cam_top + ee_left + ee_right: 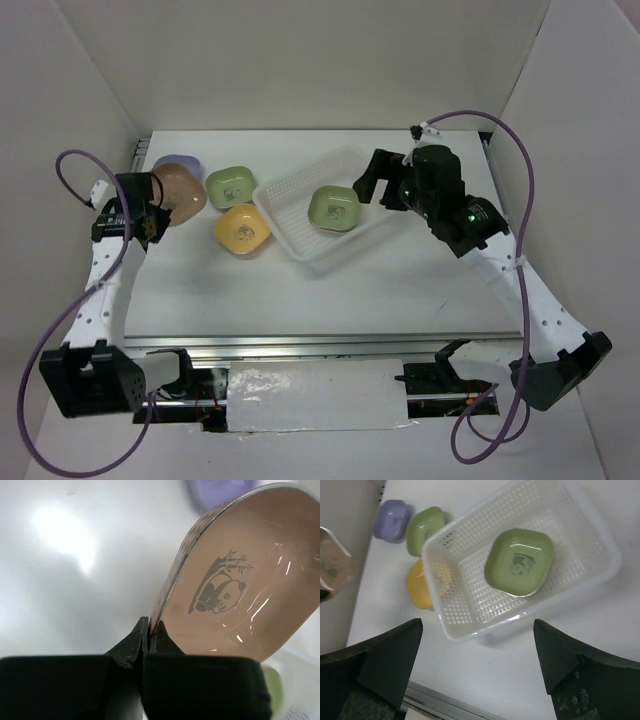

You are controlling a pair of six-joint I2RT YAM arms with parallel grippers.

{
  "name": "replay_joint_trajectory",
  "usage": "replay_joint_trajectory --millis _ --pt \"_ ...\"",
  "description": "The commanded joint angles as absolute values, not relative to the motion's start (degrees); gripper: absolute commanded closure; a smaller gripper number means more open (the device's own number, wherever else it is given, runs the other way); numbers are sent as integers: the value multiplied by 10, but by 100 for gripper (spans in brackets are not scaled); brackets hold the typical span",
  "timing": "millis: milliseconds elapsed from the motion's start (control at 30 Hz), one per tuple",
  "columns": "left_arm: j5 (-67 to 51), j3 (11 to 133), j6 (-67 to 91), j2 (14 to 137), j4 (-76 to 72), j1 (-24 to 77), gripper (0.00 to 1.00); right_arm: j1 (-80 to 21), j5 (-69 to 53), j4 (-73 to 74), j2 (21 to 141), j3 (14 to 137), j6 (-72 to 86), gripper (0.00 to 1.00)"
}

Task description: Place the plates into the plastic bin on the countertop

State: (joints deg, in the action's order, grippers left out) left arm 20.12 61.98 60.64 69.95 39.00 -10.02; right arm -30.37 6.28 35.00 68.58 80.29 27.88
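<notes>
Your left gripper (147,630) is clenched on the rim of the brown plate (235,595), holding it tilted above the countertop (420,290). Your right gripper (478,625) hangs released near the plastic bin (445,630), which holds 1 green plate (520,562). Left of the bin lie the purple plate (391,520), a second green plate (422,530) and the yellow plate (417,585).

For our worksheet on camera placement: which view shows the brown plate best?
The left wrist view: the brown plate fills it, panda drawing clear, rim pinched by the left gripper. The top view shows it small; the right wrist view catches only a blurred part at its edge.
</notes>
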Motion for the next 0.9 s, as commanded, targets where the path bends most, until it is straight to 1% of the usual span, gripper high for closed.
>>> replay_joint_trajectory --millis 0,100,133,167,200,233,267,300,333,367,467,600,667,700,800,833,867 --pt "251 681 629 671 403 -5 100 -263 34 330 659 760 291 0" --pt "201 707 581 695 337 82 100 -224 11 326 635 734 294 0" --pt "141 719 555 711 275 95 100 -217 6 328 625 729 294 0" --pt "113 734 507 762 256 106 100 -201 3 335 621 727 293 0" --pt "89 784 479 794 248 125 100 -193 4 340 616 727 291 0" --pt "21 817 448 828 237 133 100 -186 -10 348 613 725 291 0" --pt "5 891 411 904 250 148 100 -175 -16 350 608 723 288 0" --pt "-10 931 391 941 270 155 100 -169 -17 352 602 718 287 0" --pt "-26 972 372 1004 305 163 100 -164 -18 356 598 715 284 0" --pt "-31 1040 349 1032 323 179 100 -155 -21 358 595 713 281 0" --pt "-25 1125 323 1105 368 209 100 -142 -22 368 585 704 279 0" --pt "-13 1165 323 1157 392 228 100 -126 -31 372 574 694 279 0" --pt "-20 1166 323 1176 393 235 96 -124 -27 375 572 694 274 0" --pt "-30 1166 321 1180 387 237 94 -119 -25 377 572 692 273 0" --pt "-40 1165 316 1189 382 252 71 -91 -25 373 579 675 272 0" --pt "-40 1171 319 1193 384 255 49 -81 -34 369 581 668 273 0" --pt "-31 1169 323 1191 387 262 38 -68 -39 366 584 660 277 0"
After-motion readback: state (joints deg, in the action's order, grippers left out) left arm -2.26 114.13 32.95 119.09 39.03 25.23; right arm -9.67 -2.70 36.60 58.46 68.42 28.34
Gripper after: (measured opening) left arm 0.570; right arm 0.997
